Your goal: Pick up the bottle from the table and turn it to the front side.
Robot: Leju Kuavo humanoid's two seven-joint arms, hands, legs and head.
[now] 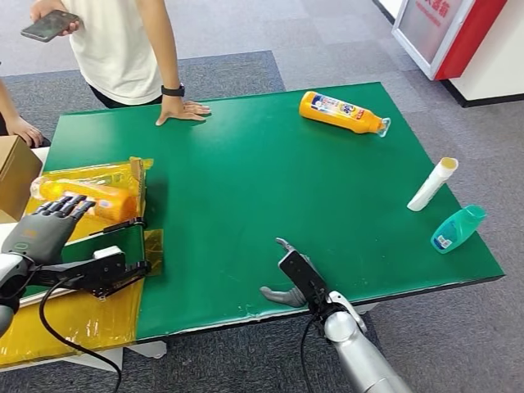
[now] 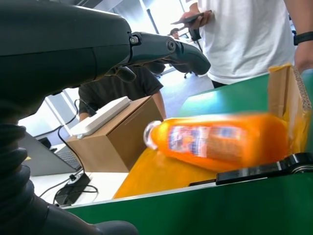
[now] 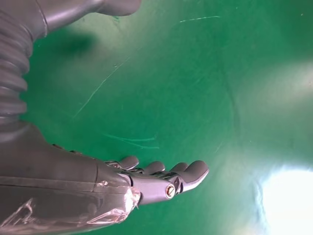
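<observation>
From the head view, the green desk (image 1: pixel 259 188) carries an orange bottle (image 1: pixel 341 113) lying on its side near the far edge, a white tube (image 1: pixel 432 183) and a teal bottle (image 1: pixel 458 228) toward the right edge, and a second orange bottle (image 1: pixel 87 196) lying in a yellow carton (image 1: pixel 137 176) at the left. Which orange bottle the task means I cannot say, but the left hand (image 1: pixel 49 229) hovers just beside the one in the carton, fingers spread and holding nothing. The right hand (image 1: pixel 295 274) sits low over the near edge, fingers apart, also holding nothing. A person's hand (image 1: pixel 180 109) presses flat on the far edge. In the left wrist view, the dark fingers (image 2: pixel 177 51) reach above the blurred bottle without touching it; the carton's flap (image 2: pixel 291 103) stands at its far end. The likely trouble here: the flap and a black bar (image 2: pixel 265 169) crowd the bottle, so closing fingers could snag the carton, or the round bottle could roll away. In the right wrist view, the fingers (image 3: pixel 184 176) lie extended over bare green surface, released, well apart from any bottle.
</observation>
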